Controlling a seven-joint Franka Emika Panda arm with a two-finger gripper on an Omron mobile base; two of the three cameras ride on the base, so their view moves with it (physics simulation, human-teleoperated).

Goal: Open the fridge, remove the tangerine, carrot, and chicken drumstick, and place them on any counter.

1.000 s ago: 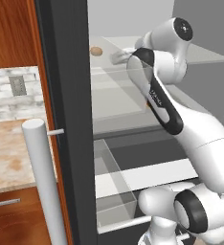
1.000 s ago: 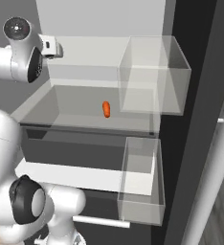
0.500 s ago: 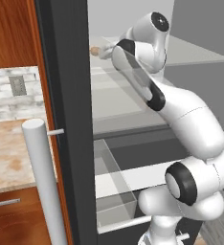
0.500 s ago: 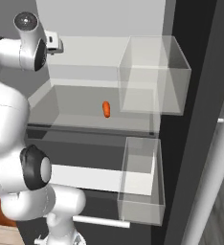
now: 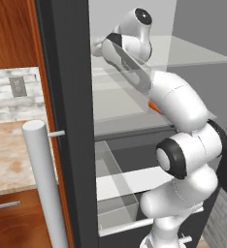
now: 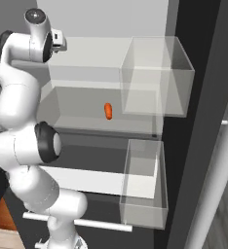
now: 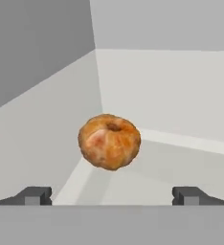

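The fridge [image 5: 67, 97] stands open and my arm reaches onto its upper glass shelf. In the hand view the tangerine [image 7: 109, 141], round and orange-brown, rests on the shelf near the back left corner. It lies just ahead of my gripper [image 7: 112, 196], centred between the fingertips [image 7: 35, 195], which stand wide apart and touch nothing. The carrot [image 6: 108, 111] lies on the shelf below, and its orange tip [image 5: 154, 105] peeks out from behind my arm. The chicken drumstick is out of view. The counter [image 5: 8, 155] lies to the left of the fridge.
The open door's pale bar handle [image 5: 42, 184] stands close at the left. Clear door bins [image 6: 157, 73] hang on the right door, whose handle [image 6: 218, 180] is near. A shut lower drawer [image 5: 115, 203] sits under the shelves behind my arm's base.
My arm has swung left and reached deeper onto the upper shelf, bringing the hand up to the tangerine, which it now covers in the left base view. The gripper stayed open.
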